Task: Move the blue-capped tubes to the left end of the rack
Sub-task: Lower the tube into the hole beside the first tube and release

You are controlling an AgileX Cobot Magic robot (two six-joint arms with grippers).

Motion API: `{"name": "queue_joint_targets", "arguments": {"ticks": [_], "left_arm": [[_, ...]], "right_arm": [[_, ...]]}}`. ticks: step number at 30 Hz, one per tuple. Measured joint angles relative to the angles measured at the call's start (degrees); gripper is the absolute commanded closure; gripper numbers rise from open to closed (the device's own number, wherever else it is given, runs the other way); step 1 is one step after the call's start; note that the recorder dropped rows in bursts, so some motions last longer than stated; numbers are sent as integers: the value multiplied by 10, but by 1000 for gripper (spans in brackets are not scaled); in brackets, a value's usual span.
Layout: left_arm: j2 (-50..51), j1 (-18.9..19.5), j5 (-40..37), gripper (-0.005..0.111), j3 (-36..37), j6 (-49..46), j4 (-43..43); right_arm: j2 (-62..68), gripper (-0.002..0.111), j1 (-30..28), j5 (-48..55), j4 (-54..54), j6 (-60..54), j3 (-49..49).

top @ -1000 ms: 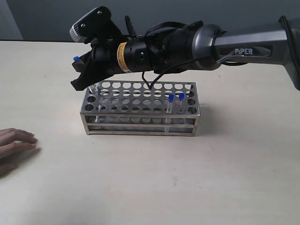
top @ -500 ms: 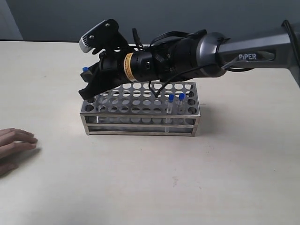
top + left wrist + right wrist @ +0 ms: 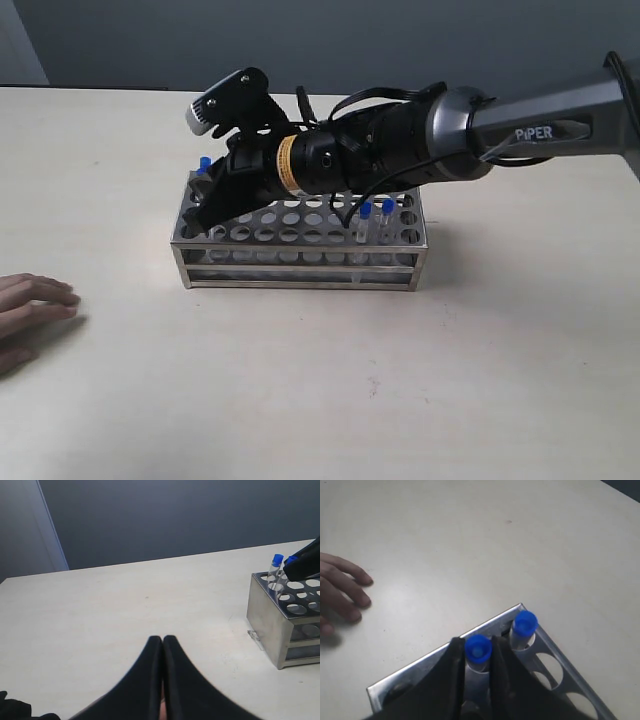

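The right gripper [image 3: 476, 652] has its fingers closed on a blue-capped tube [image 3: 478, 647] at the rack [image 3: 300, 268] end on the left of the exterior frame, just beside a second tube [image 3: 524, 622]. Two other tubes [image 3: 365, 210] stand near the right end. The left gripper [image 3: 162, 642] is pressed together, holding nothing

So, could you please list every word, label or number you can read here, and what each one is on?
"PiPER": on the grey link of the right arm.
Yellow label band on that arm's wrist: print too small to read.
Rack and blue-capped tubes: no markings seen.
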State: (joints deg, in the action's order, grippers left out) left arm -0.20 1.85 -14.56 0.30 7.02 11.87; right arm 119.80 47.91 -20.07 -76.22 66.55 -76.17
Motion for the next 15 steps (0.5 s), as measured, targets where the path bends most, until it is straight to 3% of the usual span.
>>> {"name": "queue_joint_targets", "arguments": {"ticks": [15], "left_arm": [[0, 0, 0, 106, 0, 0, 0]], "right_arm": [[0, 109, -2, -14, 9, -1, -17]]}}
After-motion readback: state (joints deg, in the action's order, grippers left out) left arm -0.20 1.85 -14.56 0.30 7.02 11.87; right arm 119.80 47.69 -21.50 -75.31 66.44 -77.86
